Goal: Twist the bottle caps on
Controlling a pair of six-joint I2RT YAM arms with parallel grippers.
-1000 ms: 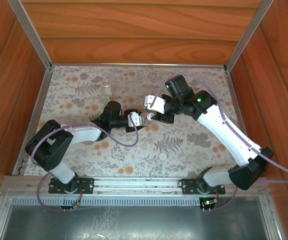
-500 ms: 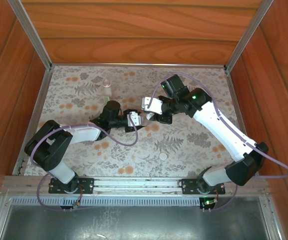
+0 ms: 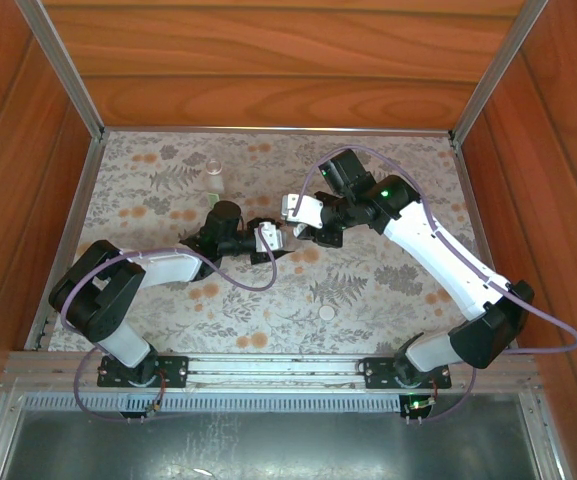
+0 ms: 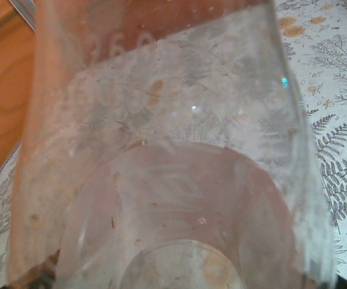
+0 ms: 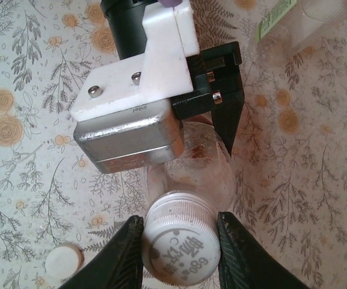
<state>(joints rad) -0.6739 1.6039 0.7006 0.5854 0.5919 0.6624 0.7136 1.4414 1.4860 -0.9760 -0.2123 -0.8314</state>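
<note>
My left gripper (image 3: 271, 238) is shut on a clear bottle, holding it off the cloth with its neck toward the right arm. In the right wrist view that bottle (image 5: 206, 171) runs away from me, one left finger (image 5: 226, 108) alongside it. A white bottle cap (image 5: 181, 244) sits on the bottle's mouth, and my right gripper (image 5: 182, 251) is shut on it, both black fingers pressed to its ribbed rim. The two grippers meet at the cloth's centre, right gripper (image 3: 300, 232). A second bottle cap (image 5: 63, 260) lies loose on the cloth (image 3: 326, 313).
The second bottle (image 3: 213, 178), clear with a pale greenish label (image 5: 275, 18), stands upright at the back left of the flowered cloth (image 3: 368, 290). Wooden walls and metal rails (image 3: 68, 230) enclose the cloth on three sides.
My right gripper has moved slightly down and its fingers have closed onto the cap. The left arm and its bottle have stayed put.
</note>
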